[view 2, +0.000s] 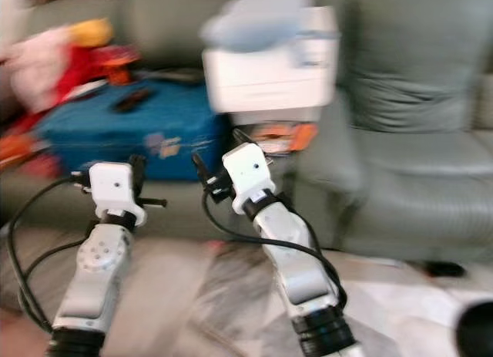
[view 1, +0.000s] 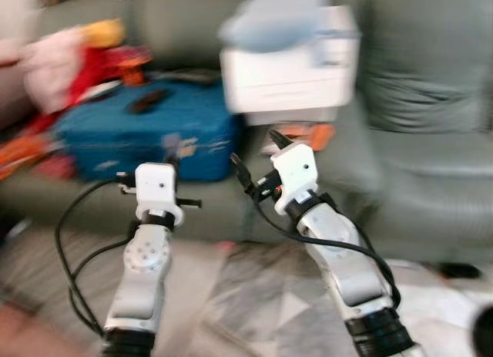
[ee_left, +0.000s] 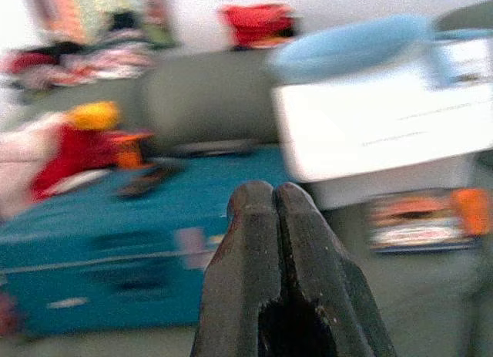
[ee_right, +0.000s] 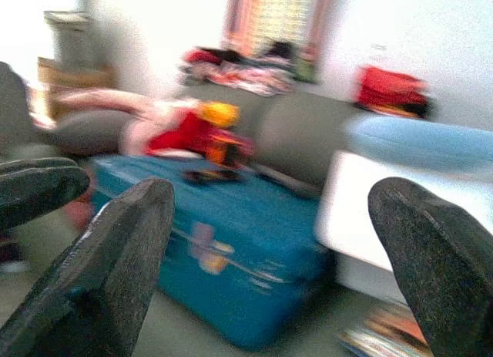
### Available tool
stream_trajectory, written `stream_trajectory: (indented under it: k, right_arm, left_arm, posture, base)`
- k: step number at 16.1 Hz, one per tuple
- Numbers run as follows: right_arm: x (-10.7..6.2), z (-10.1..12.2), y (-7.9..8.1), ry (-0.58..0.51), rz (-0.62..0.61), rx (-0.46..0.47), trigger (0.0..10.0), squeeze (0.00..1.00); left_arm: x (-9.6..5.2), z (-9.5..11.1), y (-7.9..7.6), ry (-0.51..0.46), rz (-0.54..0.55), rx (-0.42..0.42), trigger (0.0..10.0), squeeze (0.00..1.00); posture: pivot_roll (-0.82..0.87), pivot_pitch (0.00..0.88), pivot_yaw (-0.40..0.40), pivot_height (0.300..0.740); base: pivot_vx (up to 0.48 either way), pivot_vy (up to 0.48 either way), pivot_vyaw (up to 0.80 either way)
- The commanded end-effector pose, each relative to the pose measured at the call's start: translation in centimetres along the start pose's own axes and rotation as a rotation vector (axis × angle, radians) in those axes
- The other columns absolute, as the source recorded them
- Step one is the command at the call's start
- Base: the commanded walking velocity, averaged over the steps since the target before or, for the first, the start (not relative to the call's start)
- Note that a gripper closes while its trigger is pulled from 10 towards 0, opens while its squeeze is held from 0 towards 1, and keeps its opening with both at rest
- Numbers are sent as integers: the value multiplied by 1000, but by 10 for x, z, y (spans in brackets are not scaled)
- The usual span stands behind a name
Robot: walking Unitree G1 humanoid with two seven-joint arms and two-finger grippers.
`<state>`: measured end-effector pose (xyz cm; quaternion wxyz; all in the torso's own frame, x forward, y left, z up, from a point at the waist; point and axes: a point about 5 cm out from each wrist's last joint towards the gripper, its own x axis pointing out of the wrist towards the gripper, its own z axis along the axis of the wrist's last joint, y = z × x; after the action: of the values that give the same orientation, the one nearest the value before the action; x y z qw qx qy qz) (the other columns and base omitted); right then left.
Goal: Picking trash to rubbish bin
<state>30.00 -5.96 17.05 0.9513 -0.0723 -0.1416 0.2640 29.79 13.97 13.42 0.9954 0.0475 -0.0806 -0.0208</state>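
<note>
No trash or rubbish bin can be identified; views blurred. Both arms raised forward toward a grey sofa (view 1: 416, 141) carrying a blue case (view 1: 146, 137) and white box (view 1: 289, 72). Left tool (ee_left: 275, 199) pressed together; right tool (ee_right: 269, 218) spread wide, empty.

Grey sofa (view 1: 416, 102) at right looks like smooth, softly wrinkled leather; blue suitcase (view 1: 146, 137) at left is matt fabric; white box (view 1: 289, 75) is plain plastic; end effector fingers (ee_right: 115, 272) are rough matt black
</note>
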Motion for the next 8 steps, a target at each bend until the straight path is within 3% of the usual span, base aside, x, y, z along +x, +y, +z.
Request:
stream_trajectory:
  k: [1,6,8]
  right_arm:
    - [2,1,-2,-1,-11,6,10000,0]
    - [3,1,-2,-3,-8,5,10000,0]
    - [3,2,0,-13,7,0,10000,0]
  left_arm:
    - [2,4,1,-16,-11,18,10000,0]
    - [2,3,2,-11,-9,21,10000,0]
    - [2,1,2,-3,-7,24,10000,0]
  posture:
    - [-4,10,41,740]
    - [0,6,39,740]
    - [0,6,39,740]
  base:
    - [364,0,-769]
    - [359,0,-765]
    - [148,0,0]
